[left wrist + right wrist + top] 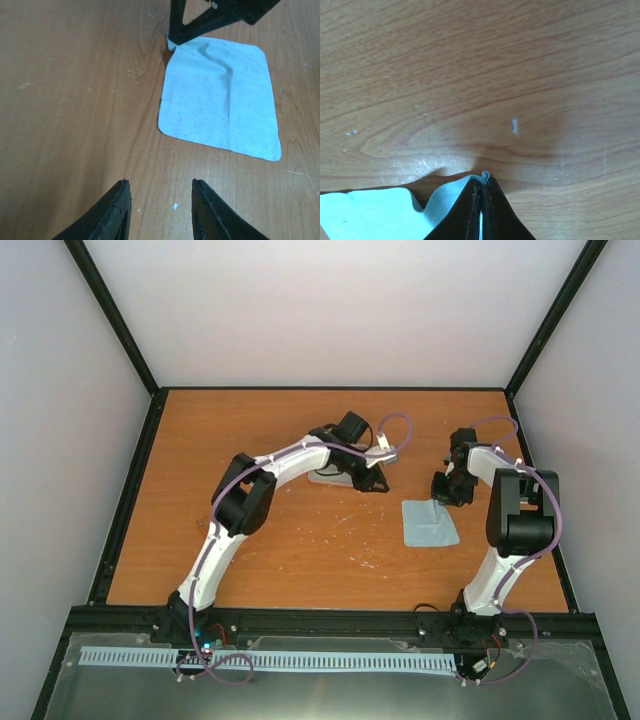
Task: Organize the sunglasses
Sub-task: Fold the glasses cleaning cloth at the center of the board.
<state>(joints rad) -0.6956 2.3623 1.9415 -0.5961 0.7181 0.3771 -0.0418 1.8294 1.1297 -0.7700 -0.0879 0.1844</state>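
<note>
Evenly, softly lit from overhead, without glare. Casts a diffuse shadow on the surface [530,145] ahead of the right jaws. Renders the cloth [220,95] bright, not blown out. Looks grainy from above, sharper at the wrists.

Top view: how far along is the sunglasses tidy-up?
Nothing looks finished: no sunglasses show in any view. In hand: the right gripper is shut on one corner of the blue cloth, the rest lying on the table. The left gripper is open and empty near the cloth. To do: finding and stowing the sunglasses.
</note>
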